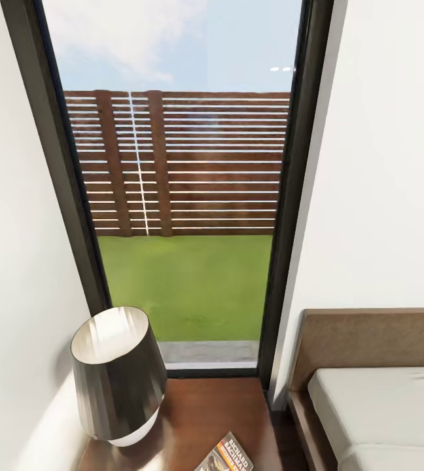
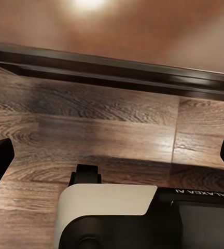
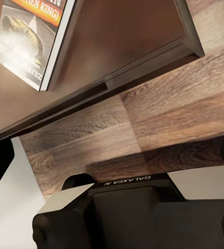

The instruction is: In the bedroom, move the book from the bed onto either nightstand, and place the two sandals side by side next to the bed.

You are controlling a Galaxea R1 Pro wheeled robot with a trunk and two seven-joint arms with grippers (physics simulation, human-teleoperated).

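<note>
The book, with its orange band and white lettering, lies flat on the glossy dark brown nightstand near its front edge. It appears again in the right wrist view as the book on the nightstand, well away from my right gripper. That gripper is open and holds nothing, over the plank floor. My left gripper is also open and holds nothing, over the floor. The bed, with brown headboard and pale mattress, stands right of the nightstand. The sandals are out of view.
A dark-shaded lamp stands on the left part of the nightstand. Behind is a tall dark-framed window with fence and grass, between white walls. My white and black base sits on the wood floor. A dark wooden edge runs across ahead.
</note>
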